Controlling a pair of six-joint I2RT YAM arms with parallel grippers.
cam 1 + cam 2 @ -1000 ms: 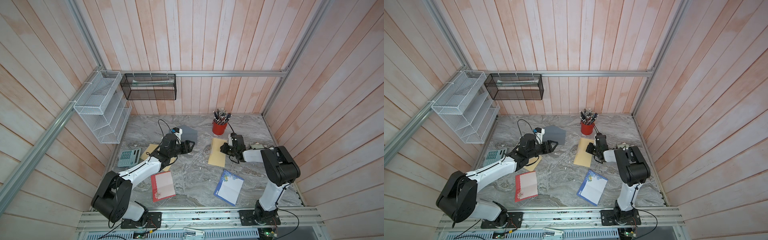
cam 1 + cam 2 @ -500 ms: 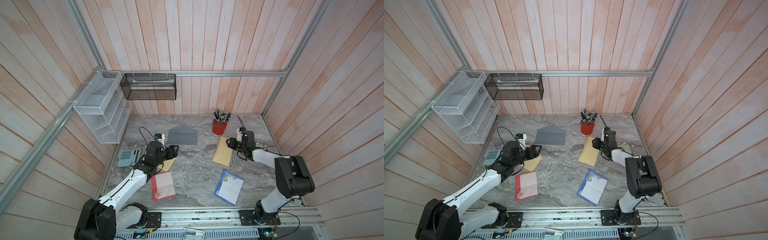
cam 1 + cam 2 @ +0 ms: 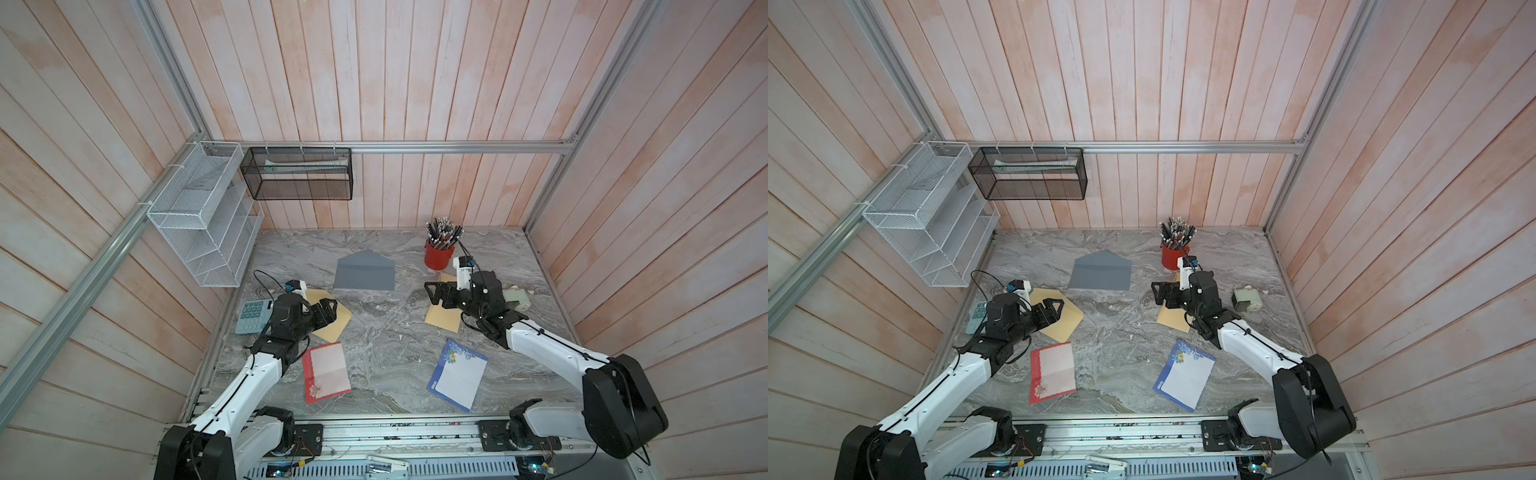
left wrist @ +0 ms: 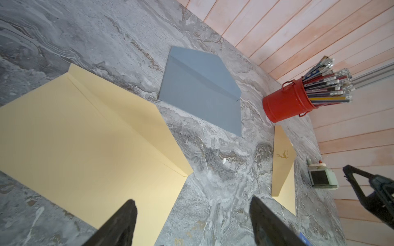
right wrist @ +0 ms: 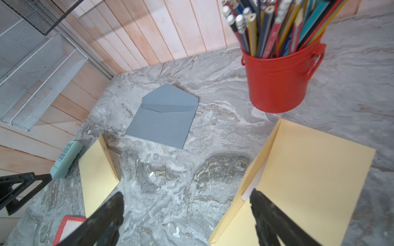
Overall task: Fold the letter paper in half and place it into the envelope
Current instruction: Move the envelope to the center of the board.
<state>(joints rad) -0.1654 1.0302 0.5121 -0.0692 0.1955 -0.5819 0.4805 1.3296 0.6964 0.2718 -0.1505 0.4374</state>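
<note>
The yellow envelope (image 3: 442, 322) lay flat just right of centre in both top views (image 3: 1173, 322), a plain pale-yellow rectangle tilted a little off square. In the right wrist view (image 5: 309, 181) a thin white strip of the letter paper (image 5: 253, 183) showed along one long edge, with the rest tucked inside.

Matt grey paper envelope (image 3: 364, 272); glossy red metal pencil pot (image 3: 437, 257); veined marble-look tabletop (image 3: 386, 332)
</note>
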